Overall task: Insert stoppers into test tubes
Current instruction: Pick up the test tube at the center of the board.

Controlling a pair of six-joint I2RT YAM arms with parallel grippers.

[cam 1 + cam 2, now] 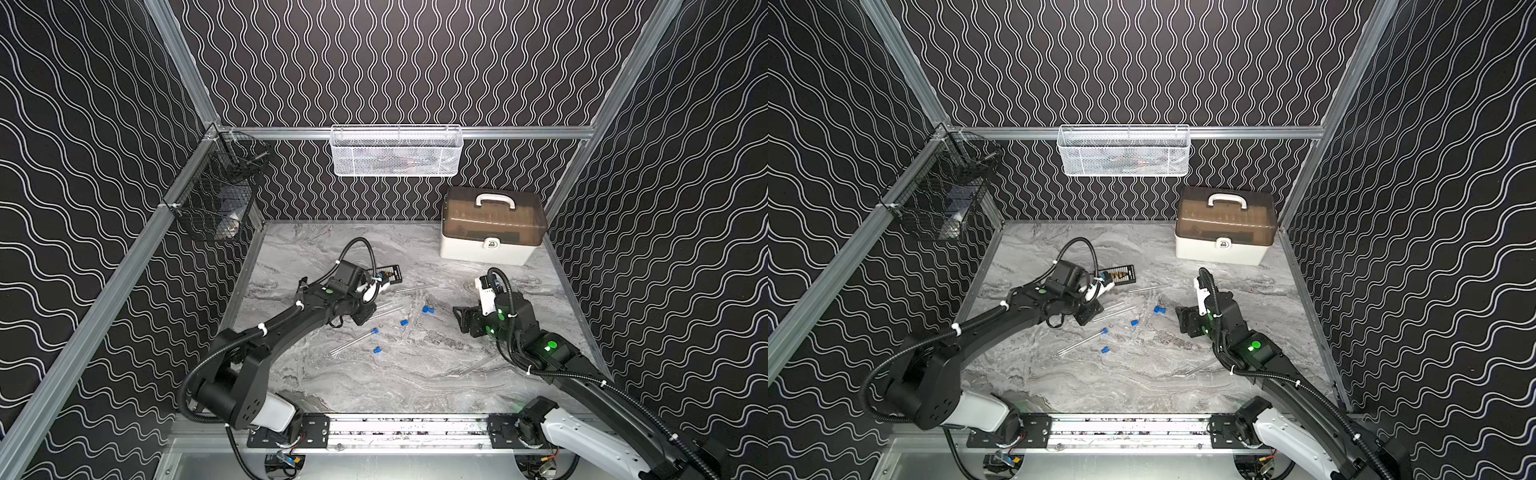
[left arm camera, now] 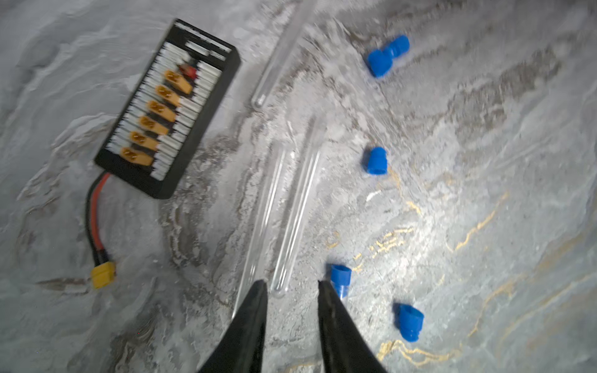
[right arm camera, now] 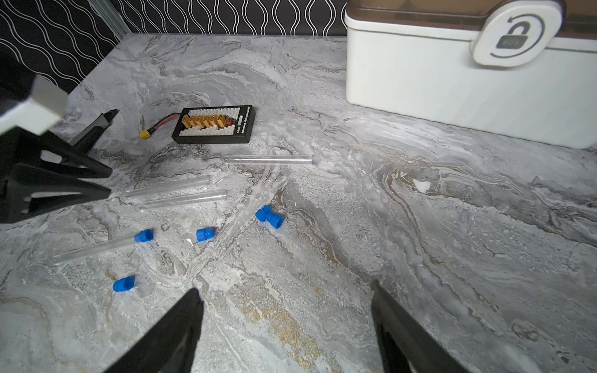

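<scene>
Left tool (image 2: 292,284) moves well above a bare test tube mid-tabletop (image 2: 484,193), jaws part-open, not gripping; right tool (image 3: 286,292) gapes, empty. Risk: the slick round tube squirts free, or a jaw nudges the neighbouring tube (image 2: 261,219) into 4 loose stoppers (image 2: 376,160)

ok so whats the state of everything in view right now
left gripper, partly open, empty
right gripper, wide open, empty
stoppered tube, lying flat, blue stopper in
other tubes, four, lying flat, unstoppered
loose stoppers, four, lying outside any tube
storage box, lid shut
yellow plug, not plugged into anything
</scene>
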